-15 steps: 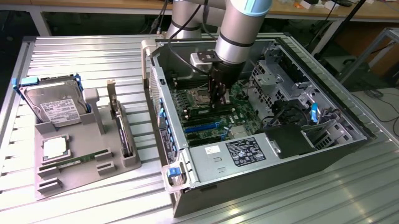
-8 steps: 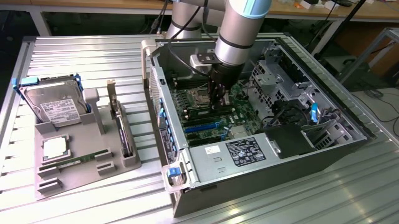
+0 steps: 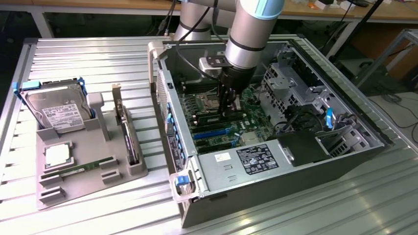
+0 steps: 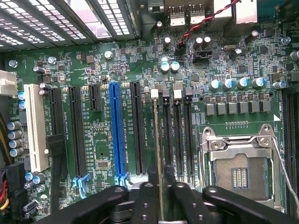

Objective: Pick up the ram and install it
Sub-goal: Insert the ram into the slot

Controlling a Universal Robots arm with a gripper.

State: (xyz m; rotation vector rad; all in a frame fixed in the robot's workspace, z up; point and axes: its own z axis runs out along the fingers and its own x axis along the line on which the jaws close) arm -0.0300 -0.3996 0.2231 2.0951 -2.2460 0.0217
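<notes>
Your black two-fingered gripper (image 4: pixel 160 186) straddles the thin green ram stick (image 4: pixel 156 140), standing edge-up in the memory slot beside the silver processor socket (image 4: pixel 240 170); whether it is clamped I cannot tell. Treat the stick as light, stiff and fragile: hold its top edge.

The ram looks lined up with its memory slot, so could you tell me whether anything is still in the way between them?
Nothing visible does. In the wrist view the ram stands on edge in the memory slot next to the empty processor socket, with the gripper directly over it.
</notes>
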